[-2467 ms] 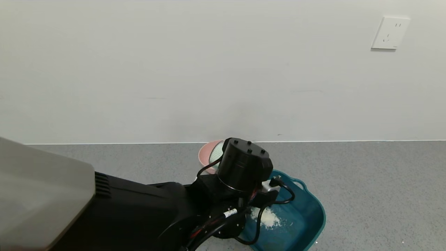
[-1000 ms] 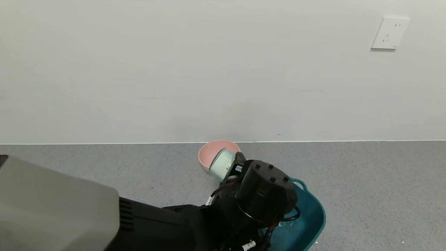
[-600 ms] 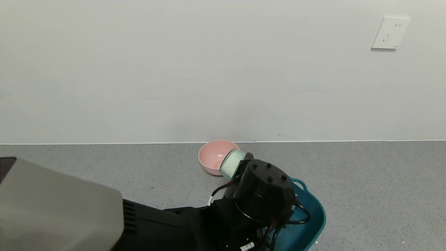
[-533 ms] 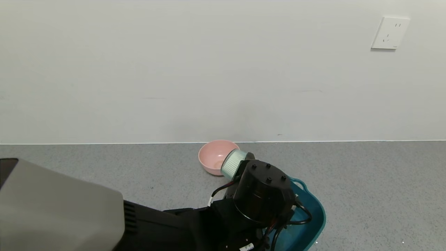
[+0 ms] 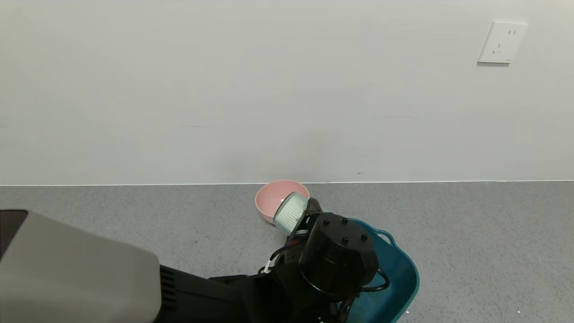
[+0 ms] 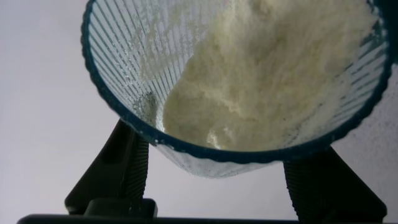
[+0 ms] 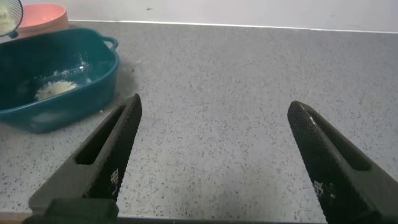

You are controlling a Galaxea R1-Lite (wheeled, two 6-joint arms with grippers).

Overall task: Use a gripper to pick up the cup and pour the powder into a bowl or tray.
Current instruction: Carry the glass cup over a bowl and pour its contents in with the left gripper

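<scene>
So the left gripper has the cup pinched between its two fingers, up in the air on the near side of the far rim of the basin, with its mouth leaning out toward the pink bowl behind the basin. The wrist shot shows there's a good load of powder in the cup, banked against one side of the ribbed wall, plus a small heap of powder already sitting on the basin floor. If the basin is the target, I'd say the trick is to bring the cup back over the middle of it before tipping any further, because right now the lip looks closer to the pink bowl than to the basin's centre. Then roll the wrist slowly; this stuff looks clumpy, so it'll probably hang on and then drop all at once. Keep the lip low inside the basin walls so it doesn't puff out onto the grey counter. The right gripper is parked wide open over the counter, off to the right of the basin, holding nothing.
</scene>
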